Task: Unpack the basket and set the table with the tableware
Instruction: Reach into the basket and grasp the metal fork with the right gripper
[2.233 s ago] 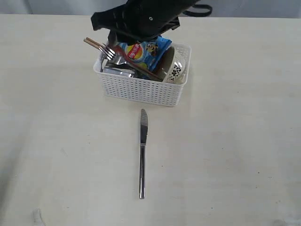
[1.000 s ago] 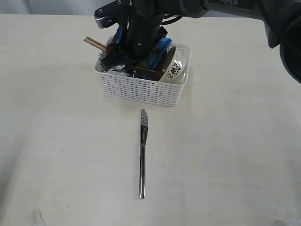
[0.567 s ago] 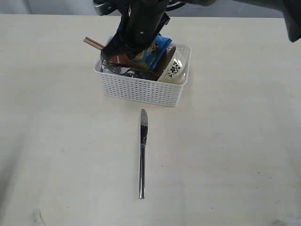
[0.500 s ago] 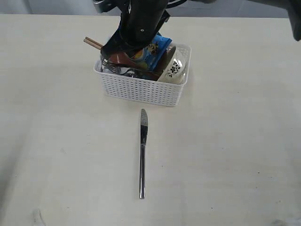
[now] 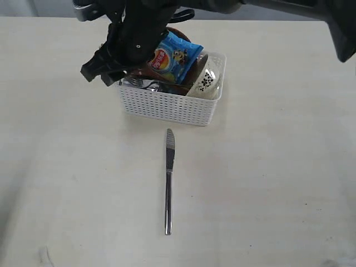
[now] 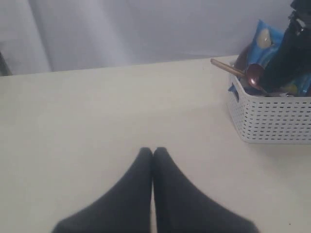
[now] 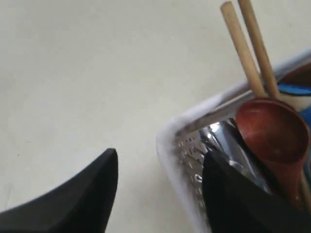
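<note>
The white basket (image 5: pixel 169 105) stands at the back of the table (image 5: pixel 267 183). It holds a fork (image 5: pixel 133 82), an off-white bowl (image 5: pixel 207 80) and a blue chip bag (image 5: pixel 172 58). The steel knife (image 5: pixel 168 183) lies on the table in front of it. My right gripper (image 5: pixel 99 75) is open at the basket's left corner, one finger outside the rim and one inside, holding nothing. The right wrist view shows that gripper (image 7: pixel 159 158), the basket rim (image 7: pixel 170 141), wooden chopsticks (image 7: pixel 252 48) and a dark red spoon (image 7: pixel 277 131). My left gripper (image 6: pixel 153 151) is shut and empty over bare table, with the basket (image 6: pixel 272 119) well off to its side.
The right arm (image 5: pixel 144 22) reaches across the back of the basket and hides the chopsticks in the exterior view. A grey wall runs behind the table's far edge (image 6: pixel 121 60).
My right gripper has swung left from over the basket's contents to its left corner, and its jaws have opened. The knife and the left gripper have not moved.
</note>
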Robot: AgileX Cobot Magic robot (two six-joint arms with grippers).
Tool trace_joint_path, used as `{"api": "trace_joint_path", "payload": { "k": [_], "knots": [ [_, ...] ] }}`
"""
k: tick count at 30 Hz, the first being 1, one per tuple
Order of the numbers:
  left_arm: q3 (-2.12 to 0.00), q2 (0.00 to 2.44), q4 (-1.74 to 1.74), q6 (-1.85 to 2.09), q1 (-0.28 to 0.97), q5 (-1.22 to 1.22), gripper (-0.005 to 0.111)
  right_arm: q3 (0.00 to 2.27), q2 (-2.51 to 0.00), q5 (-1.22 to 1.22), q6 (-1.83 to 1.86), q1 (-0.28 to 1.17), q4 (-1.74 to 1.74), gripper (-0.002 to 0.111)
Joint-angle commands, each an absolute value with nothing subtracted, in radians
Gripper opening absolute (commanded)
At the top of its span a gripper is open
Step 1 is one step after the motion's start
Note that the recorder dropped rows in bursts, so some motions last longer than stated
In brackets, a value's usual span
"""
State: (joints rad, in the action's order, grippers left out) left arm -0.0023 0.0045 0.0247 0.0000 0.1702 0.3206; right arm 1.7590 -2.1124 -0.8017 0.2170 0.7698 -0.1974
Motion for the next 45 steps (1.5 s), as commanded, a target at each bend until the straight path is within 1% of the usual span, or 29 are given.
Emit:
{"api": "trace_joint_path", "payload": {
  "k": [1,4,5,6,7,8,9,10,11,13,23,45],
  "knots": [
    [0.000,0.000,0.021,0.000,0.173,0.320,0.000,1.761,-2.123,-0.755,0.085,0.781,-0.040,0.050],
    [0.000,0.000,0.021,0.000,0.173,0.320,0.000,1.761,-2.144,-0.767,0.013,0.781,0.011,0.050],
    [0.000,0.000,0.021,0.000,0.173,0.320,0.000,1.761,-2.149,-0.765,0.011,0.781,0.008,0.049],
    [0.000,0.000,0.021,0.000,0.173,0.320,0.000,1.761,-2.160,-0.758,0.011,0.787,0.000,0.045],
    [0.000,0.000,0.021,0.000,0.173,0.320,0.000,1.761,-2.166,-0.754,0.013,0.793,0.007,0.038],
    [0.000,0.000,0.021,0.000,0.173,0.320,0.000,1.761,-2.168,-0.752,0.015,0.797,0.006,0.034],
    [0.000,0.000,0.021,0.000,0.173,0.320,0.000,1.761,-2.168,-0.744,0.015,0.802,0.011,0.024],
    [0.000,0.000,0.021,0.000,0.173,0.320,0.000,1.761,-2.168,-0.738,0.015,0.806,0.011,0.020],
    [0.000,0.000,0.021,0.000,0.173,0.320,0.000,1.761,-2.168,-0.735,0.015,0.806,0.031,0.009],
    [0.000,0.000,0.021,0.000,0.173,0.320,0.000,1.761,-2.168,-0.735,0.021,0.809,0.040,0.000],
    [0.000,0.000,0.021,0.000,0.173,0.320,0.000,1.761,-2.153,-0.754,0.021,0.809,0.047,-0.001],
    [0.000,0.000,0.021,0.000,0.173,0.320,0.000,1.761,-2.003,-0.756,0.022,0.809,0.119,-0.001]
  ]
}}
